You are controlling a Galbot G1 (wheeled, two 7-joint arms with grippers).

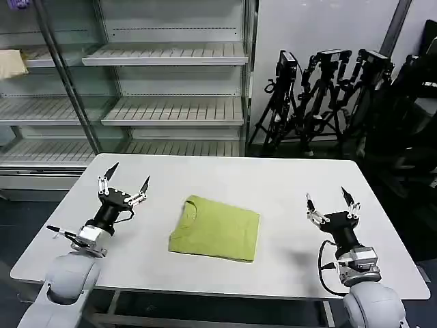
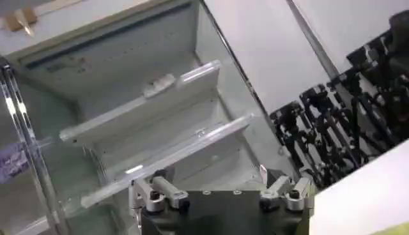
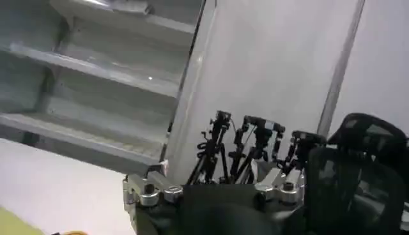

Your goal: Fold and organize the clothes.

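- The T-shirt (image 1: 215, 229) sits folded mid-frame; I think folding is done.
- My left gripper (image 1: 123, 177) and right gripper (image 1: 332, 197) wait spread wide, empty.
- Next, maybe tidy it.

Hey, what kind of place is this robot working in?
Probably a robotics lab or test room: bare display shelves behind a white table, and a cluster of camera tripods against the wall.

Head view: high, facing forward and down over the white table (image 1: 287, 184), shelving (image 1: 171, 109) behind. Wrist views: low, close behind each gripper base, tilted up toward the shelving (image 2: 153, 108) and tripods (image 3: 255, 147). Shared across all three: shelving, tripods.
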